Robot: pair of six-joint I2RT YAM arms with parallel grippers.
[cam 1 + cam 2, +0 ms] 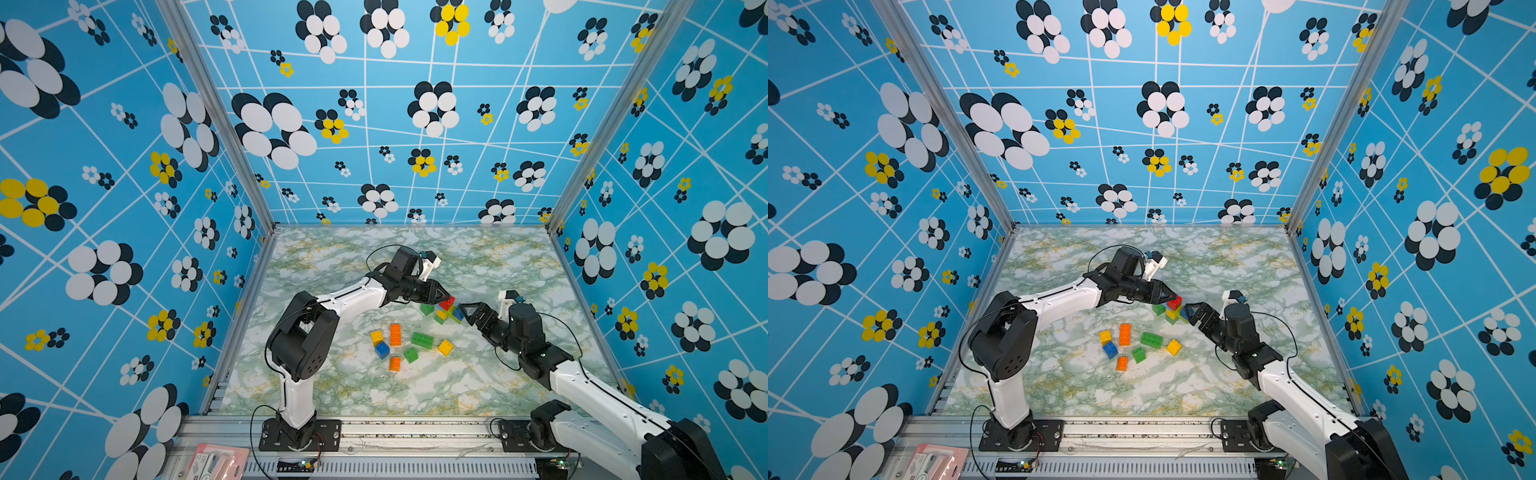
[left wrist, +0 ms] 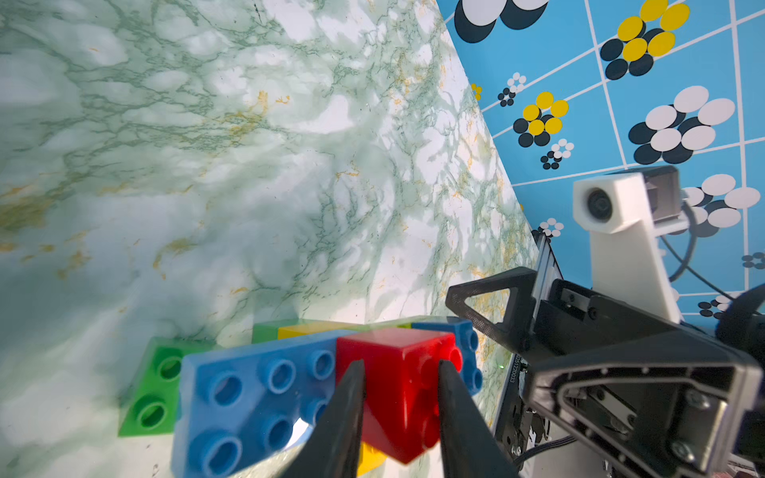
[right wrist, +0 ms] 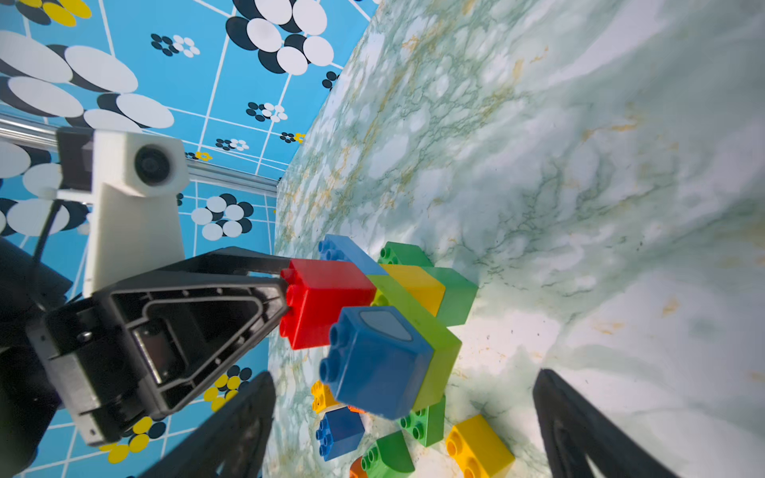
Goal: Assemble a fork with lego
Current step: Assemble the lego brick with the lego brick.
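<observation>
Left jaws clamp red brick [image 2: 397, 385] (right jaws wide).

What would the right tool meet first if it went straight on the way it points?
Likely the near blue brick of the stack, just ahead of the open right tool.

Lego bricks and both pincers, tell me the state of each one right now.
Left pincer, shut on the red brick.
Right pincer, open, holding nothing.
Red brick, gripped, against the brick clump.
Brick clump, blue, yellow and green pieces joined together.
Loose bricks, lying apart on the table, not held.
</observation>
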